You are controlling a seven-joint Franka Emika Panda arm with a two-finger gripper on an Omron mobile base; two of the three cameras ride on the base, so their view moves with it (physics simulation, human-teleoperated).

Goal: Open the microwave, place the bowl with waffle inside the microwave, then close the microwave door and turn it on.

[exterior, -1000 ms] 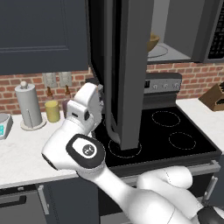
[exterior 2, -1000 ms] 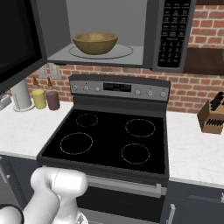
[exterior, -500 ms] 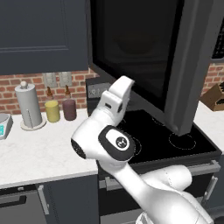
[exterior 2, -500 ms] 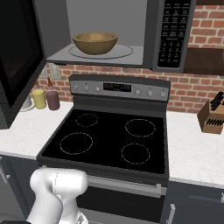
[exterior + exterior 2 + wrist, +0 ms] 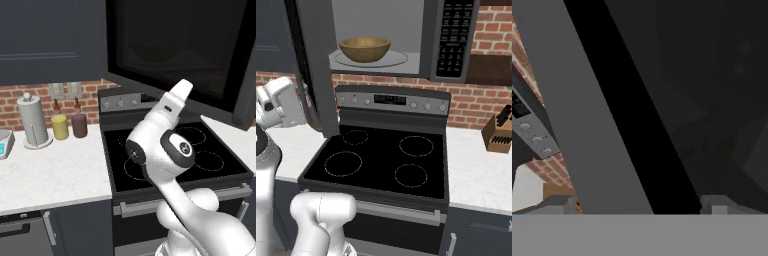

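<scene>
Microwave door point(image 5: 313, 75) ajar, long axis upright

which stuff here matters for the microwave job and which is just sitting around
Part of the job:
- microwave, its inside showing
- microwave door, swung open
- bowl, on the plate inside the microwave
- pincer, open, against the door

Just lying about:
- stove
- knife block
- paper towel roll
- two bottles

Both base views look forward and down at the stove point(image 5: 381, 160) from opposite sides; the hand view presses close against the microwave door point(image 5: 602, 125)
</scene>
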